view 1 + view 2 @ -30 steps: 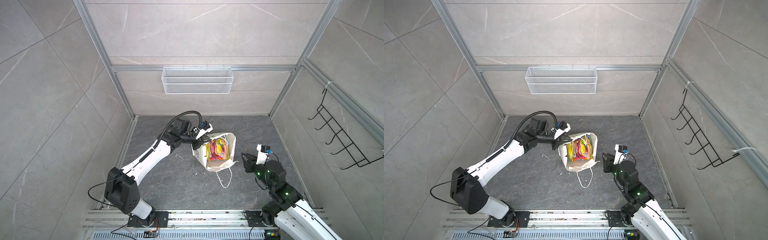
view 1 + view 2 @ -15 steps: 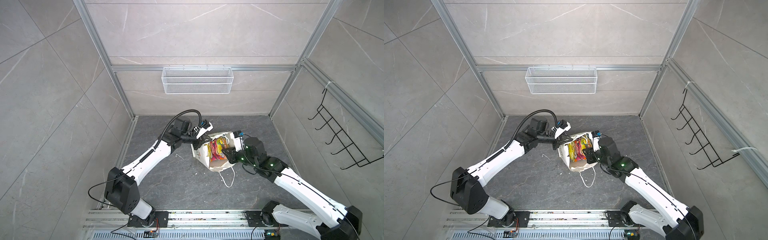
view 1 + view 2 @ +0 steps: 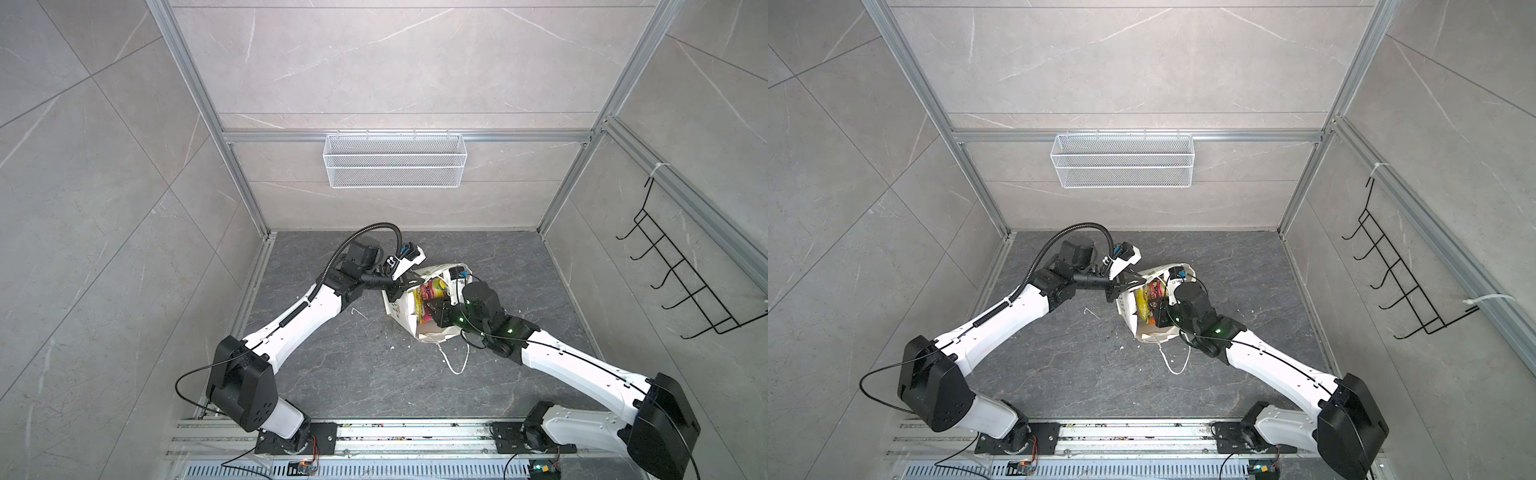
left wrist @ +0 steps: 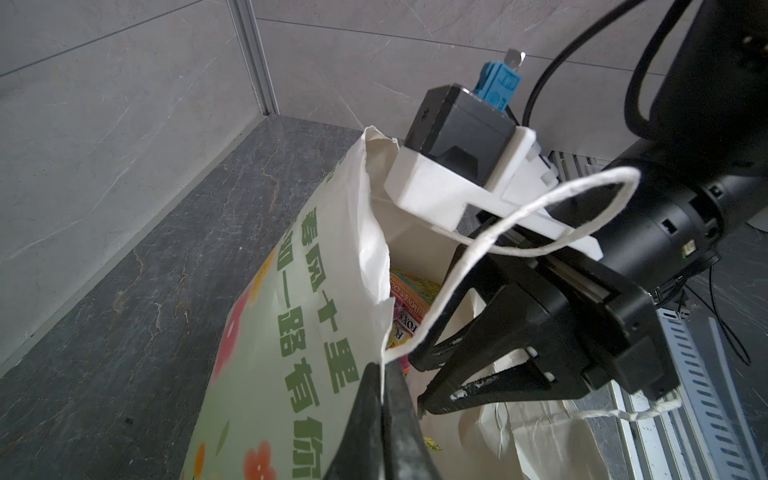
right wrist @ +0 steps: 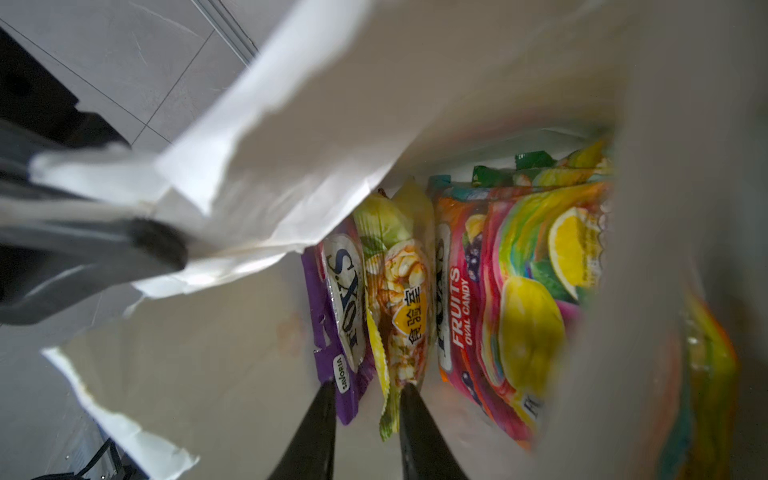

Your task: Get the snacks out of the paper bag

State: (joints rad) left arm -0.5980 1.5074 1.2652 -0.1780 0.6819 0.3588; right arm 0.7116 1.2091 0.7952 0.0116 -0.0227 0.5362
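Two arms [image 3: 303, 320] bent; right gripper [image 5: 365, 388] inside paper bag [image 3: 399, 307], seemingly parted.

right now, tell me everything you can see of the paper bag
The paper bag is white paper with green lettering and orange-pink flowers outside, plain white inside. It sits on the grey floor, mouth open, rim crumpled. The left tool is shut on its rim; the open right tool reaches inside among the candy packets. One white cord handle drapes over that tool's body; another trails on the floor.
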